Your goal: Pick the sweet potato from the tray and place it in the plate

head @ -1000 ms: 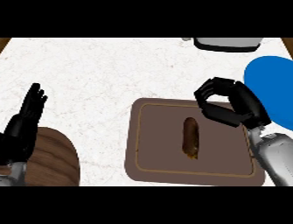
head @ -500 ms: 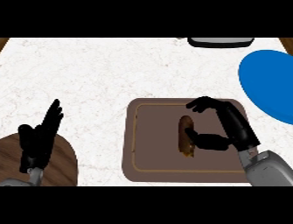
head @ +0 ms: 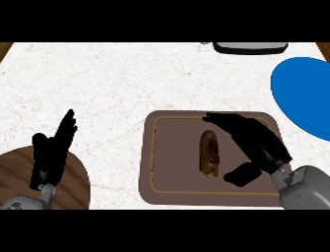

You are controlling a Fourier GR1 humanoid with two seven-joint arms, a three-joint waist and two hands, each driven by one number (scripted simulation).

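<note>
1. Sweet potato lies lengthwise in the middle of the brown tray, at lower centre of the frame, not yet lifted.
2. Right hand hovers over the tray's right half, just beside the potato. Its fingers arch toward the top end and the thumb hangs low near the bottom end, so the hand is spread wide and holds nothing. The spread looks set to bracket the potato along its length before closing.
3. Whether any finger touches the potato cannot be told from this steep view.
4. Blue plate sits at the right edge of the frame, up and right of the tray and close to its corner; the carry would be a short one.
5. Left hand rests at lower left with straight fingers pointing up, partly over a round wooden board, clear of the work.
6. White marbled bench carries everything; a grey and black object shows at the top edge.
</note>
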